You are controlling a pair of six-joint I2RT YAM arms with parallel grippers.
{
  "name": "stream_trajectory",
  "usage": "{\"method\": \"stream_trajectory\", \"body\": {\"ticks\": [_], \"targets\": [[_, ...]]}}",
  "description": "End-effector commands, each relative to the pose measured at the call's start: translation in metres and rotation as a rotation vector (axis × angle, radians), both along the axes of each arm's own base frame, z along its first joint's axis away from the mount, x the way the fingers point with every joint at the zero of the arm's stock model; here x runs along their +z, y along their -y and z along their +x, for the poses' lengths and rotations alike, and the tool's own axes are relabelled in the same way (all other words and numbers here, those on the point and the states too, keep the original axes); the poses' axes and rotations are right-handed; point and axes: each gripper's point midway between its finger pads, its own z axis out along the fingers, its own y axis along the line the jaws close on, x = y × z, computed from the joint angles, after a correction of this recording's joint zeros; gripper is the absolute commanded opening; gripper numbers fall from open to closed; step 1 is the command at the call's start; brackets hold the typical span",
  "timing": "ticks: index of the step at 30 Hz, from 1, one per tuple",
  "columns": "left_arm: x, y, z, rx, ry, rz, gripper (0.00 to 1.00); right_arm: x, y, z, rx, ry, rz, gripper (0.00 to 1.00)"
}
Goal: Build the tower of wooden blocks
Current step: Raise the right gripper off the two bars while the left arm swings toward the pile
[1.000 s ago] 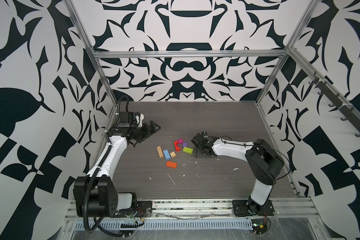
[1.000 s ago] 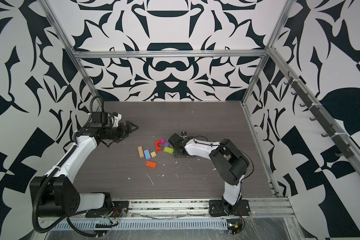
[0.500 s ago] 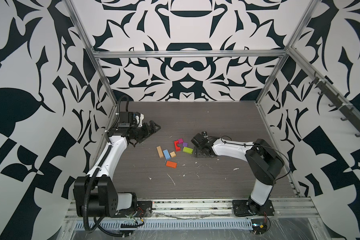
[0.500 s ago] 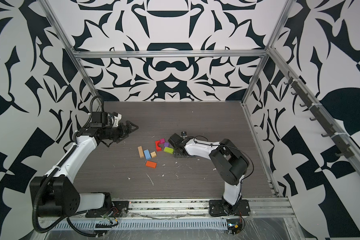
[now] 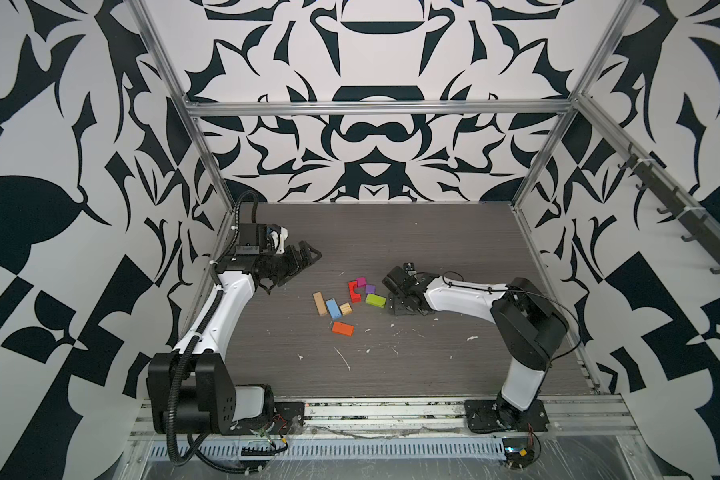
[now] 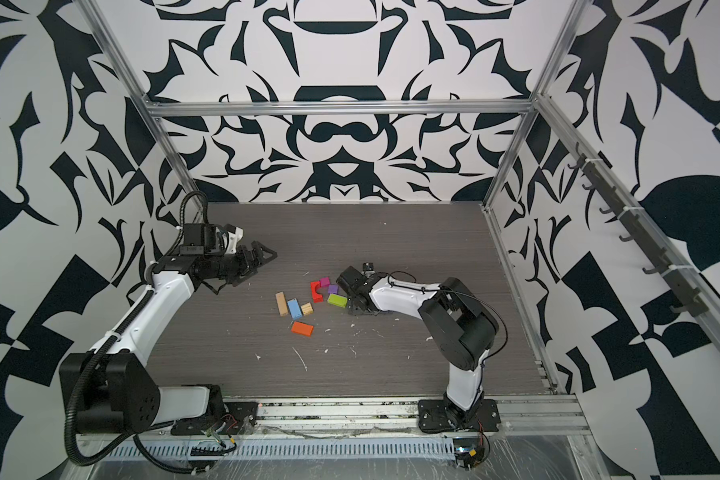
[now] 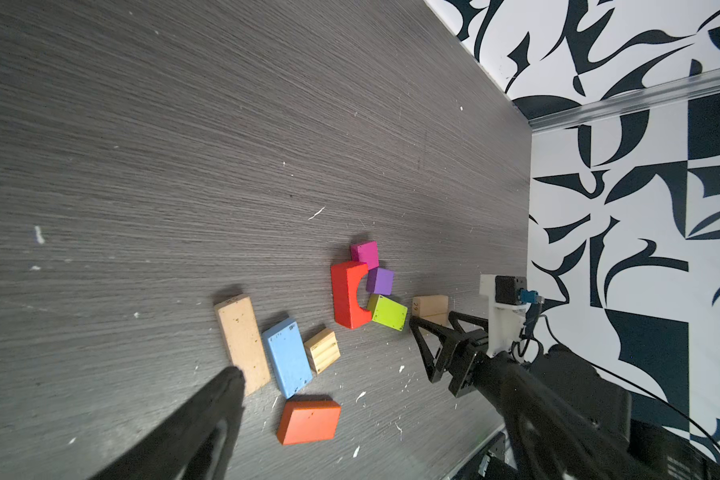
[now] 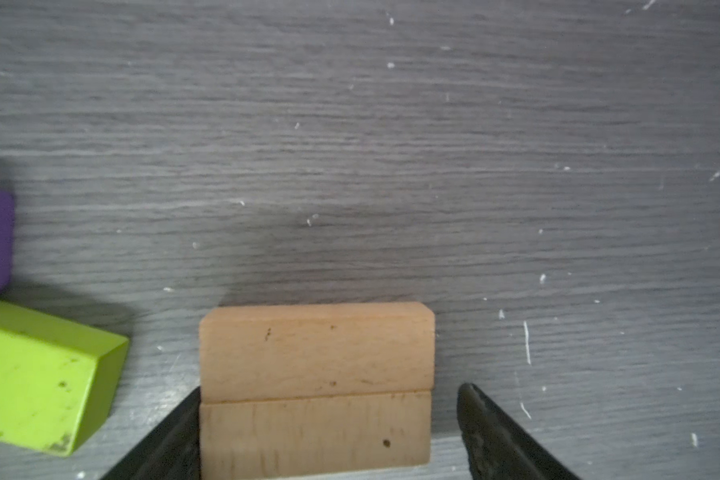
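The wood block tower is only loose blocks lying on the dark table. In both top views a tan plank (image 5: pixel 320 303), a blue block (image 5: pixel 332 308), a tan cube (image 5: pixel 345 308) and an orange block (image 5: pixel 342 328) lie left of a red arch (image 5: pixel 353 291), a magenta piece (image 5: pixel 361 281), a purple piece (image 5: pixel 370 288) and a lime block (image 5: pixel 375 300). My right gripper (image 8: pixel 331 388) is low at the table, open around a second tan plank (image 8: pixel 316 353). One finger touches it and the other stands apart. My left gripper (image 5: pixel 308 255) hovers open at the far left, holding nothing.
White specks and scraps (image 5: pixel 344 359) litter the table in front of the blocks. Patterned walls and metal frame posts (image 5: pixel 524 249) close in the table on three sides. The lime block (image 8: pixel 38 374) lies close beside the right gripper's finger.
The right gripper's jaws have eased slightly wider around the tan plank. Both arms and all the blocks stay where they were.
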Motion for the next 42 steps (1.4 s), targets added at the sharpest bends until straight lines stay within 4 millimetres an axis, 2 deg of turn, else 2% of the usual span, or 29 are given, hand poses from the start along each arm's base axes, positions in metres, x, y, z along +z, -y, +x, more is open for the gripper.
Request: {"method": "stream_trajectory", "body": {"ticks": [1, 7, 11, 18, 25, 29, 35, 40, 42], "targets": [[-0.004, -0.002, -0.004, 0.002, -0.012, 0.001, 0.99, -0.005, 0.011, -0.010, 0.037, -0.039, -0.047, 0.92], [-0.005, -0.002, -0.003, 0.001, -0.014, 0.002, 0.99, 0.016, -0.004, -0.006, 0.111, 0.023, 0.004, 0.99], [-0.005, -0.002, -0.004, 0.001, -0.013, 0.004, 0.99, 0.034, -0.014, -0.008, 0.171, 0.069, 0.027, 1.00], [-0.004, -0.002, -0.003, 0.003, -0.010, 0.006, 0.99, 0.068, -0.043, -0.013, 0.295, 0.150, 0.107, 1.00], [-0.005, -0.004, -0.003, 0.007, -0.011, 0.013, 0.99, 0.084, -0.038, -0.013, 0.285, 0.173, 0.096, 1.00], [-0.009, -0.003, -0.002, 0.005, -0.027, 0.012, 0.98, 0.091, -0.044, -0.017, 0.307, 0.156, 0.119, 0.98], [-0.022, -0.003, -0.005, 0.010, -0.084, 0.024, 0.93, 0.106, -0.061, -0.015, 0.341, 0.159, 0.179, 0.95], [-0.037, -0.003, -0.011, 0.059, -0.165, 0.123, 0.92, 0.119, -0.065, -0.013, 0.359, 0.170, 0.171, 0.95], [-0.042, -0.008, -0.013, 0.110, -0.210, 0.160, 0.88, 0.124, -0.066, -0.013, 0.366, 0.179, 0.179, 0.95]]}}
